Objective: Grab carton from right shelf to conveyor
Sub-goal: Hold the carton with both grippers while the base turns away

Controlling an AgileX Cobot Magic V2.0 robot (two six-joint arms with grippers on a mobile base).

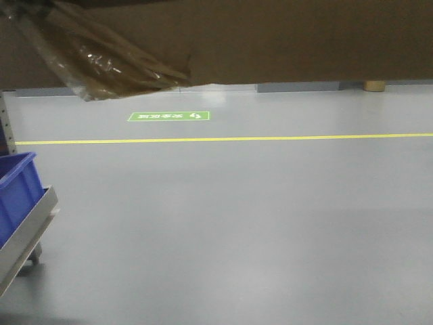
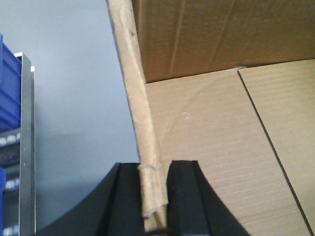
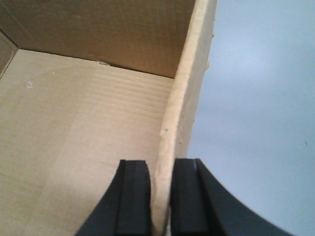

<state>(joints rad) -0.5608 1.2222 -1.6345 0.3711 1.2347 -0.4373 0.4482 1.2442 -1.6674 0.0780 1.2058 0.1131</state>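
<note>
Closest to us, our left hand (image 2: 154, 189) is clamped on one upright wall of the carton (image 2: 221, 162), its black fingers (image 2: 129, 196) pressing the cardboard edge from both sides. Our right hand (image 3: 160, 196) grips the far-side wall the same way. In the front view the carton fills the top, apart from the shelf (image 1: 27, 230), with a tuft of tape (image 1: 115, 64) hanging at its left. The shelf and a blue bin (image 1: 17, 189) sit low left. Beyond, the grey floor (image 1: 237, 223) carries a yellow line (image 1: 237, 139) and a green marking (image 1: 169, 116), probably a sign.
</note>
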